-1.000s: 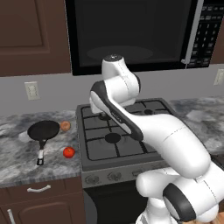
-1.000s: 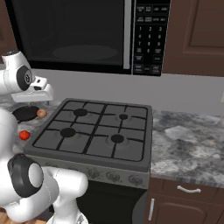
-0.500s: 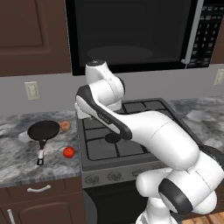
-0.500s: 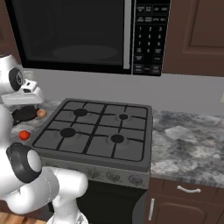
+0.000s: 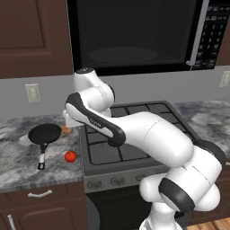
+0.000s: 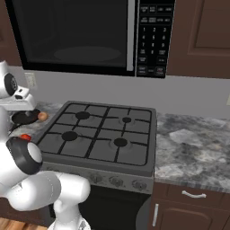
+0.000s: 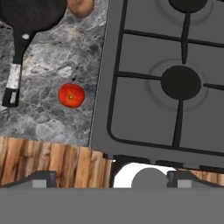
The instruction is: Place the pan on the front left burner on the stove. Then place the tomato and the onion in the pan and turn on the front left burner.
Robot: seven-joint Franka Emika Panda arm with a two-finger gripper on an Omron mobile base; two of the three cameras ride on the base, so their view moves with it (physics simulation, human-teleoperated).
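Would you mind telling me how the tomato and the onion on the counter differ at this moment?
The tomato is glossy bright red; the onion is dull tan-brown. The tomato lies nearer the counter's front edge, beside the tip of the pan handle; the onion sits farther back, close beside the pan's rim. Both are small, round, similar in size, and rest on the grey counter left of the stove.
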